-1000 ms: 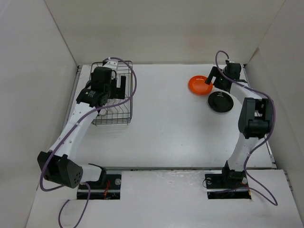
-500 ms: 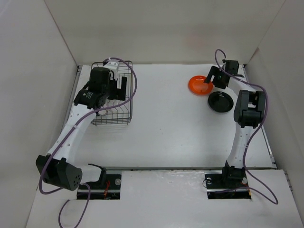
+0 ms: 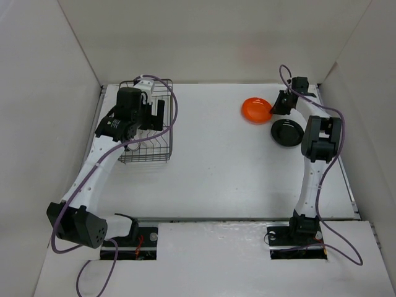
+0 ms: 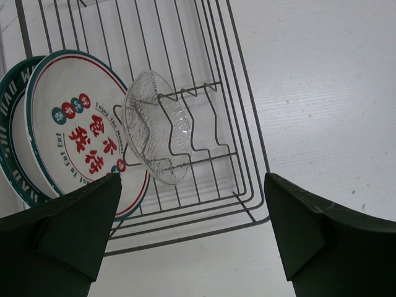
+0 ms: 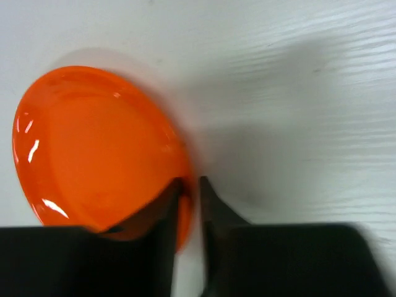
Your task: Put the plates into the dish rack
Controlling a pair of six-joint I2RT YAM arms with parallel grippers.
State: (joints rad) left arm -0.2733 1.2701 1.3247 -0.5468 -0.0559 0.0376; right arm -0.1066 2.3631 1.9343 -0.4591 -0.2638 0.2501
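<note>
Inside the dish rack (image 3: 148, 152) stand three plates (image 4: 86, 133); the right tool (image 5: 189, 204) clenches the orange plate (image 5: 93, 142), the black plate (image 3: 286, 132) waits, and the left tool (image 4: 192, 180) gapes.

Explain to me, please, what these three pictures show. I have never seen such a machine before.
This is a robot with a left arm and a right arm, bolted to a white table. One picture looks down from above. The other two come from a small camera on each wrist. The left hand is open and empty, over the dish rack. Three plates stand in the rack: a green-rimmed plate, a plate with red marks and a glass plate. The right hand pinches the rim of the orange plate. The black plate lies flat on the table nearby.
</note>
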